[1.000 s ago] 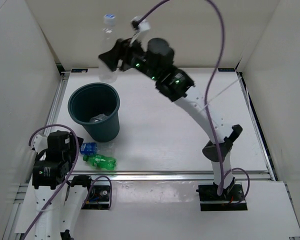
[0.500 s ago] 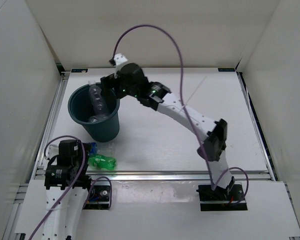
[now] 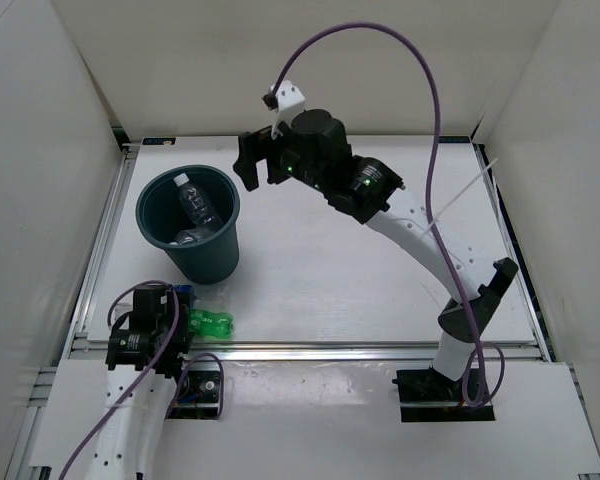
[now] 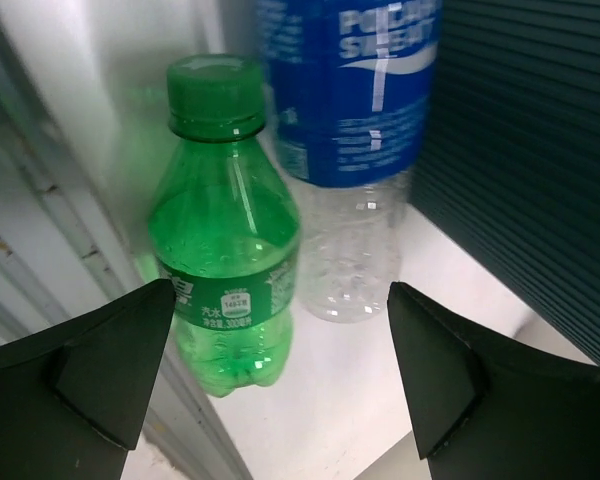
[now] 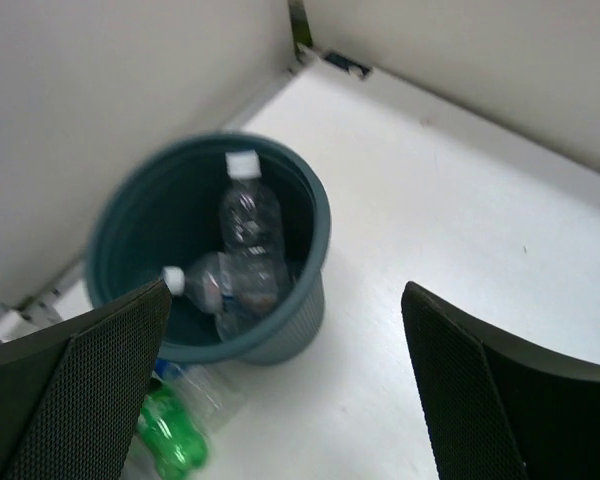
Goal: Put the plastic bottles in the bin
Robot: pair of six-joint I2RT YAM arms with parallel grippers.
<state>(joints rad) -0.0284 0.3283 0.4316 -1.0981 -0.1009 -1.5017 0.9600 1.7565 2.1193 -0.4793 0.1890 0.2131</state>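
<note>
The dark teal bin (image 3: pixel 206 266) stands at the left of the table. Two clear plastic bottles with white caps lie inside it, one leaning upright (image 5: pixel 250 215) and one on its side (image 5: pixel 218 287). The green bottle (image 4: pixel 225 250) and the clear blue-labelled bottle (image 4: pixel 355 150) lie side by side on the table against the bin wall (image 4: pixel 530 150). My left gripper (image 4: pixel 280 288) is open just short of these two, with nothing between its fingers. My right gripper (image 3: pixel 258 168) hangs open and empty above the table, to the right of the bin rim (image 5: pixel 318 215).
White walls close in the table on the left, back and right. A metal rail (image 3: pixel 310 352) runs along the near edge, right beside the green bottle (image 3: pixel 208 322). The right arm's purple cable (image 3: pixel 420 70) loops high over the middle.
My right gripper came down above the bin, let go of the clear bottle and moved to the right. The left arm has moved closer to the two bottles on the table.
</note>
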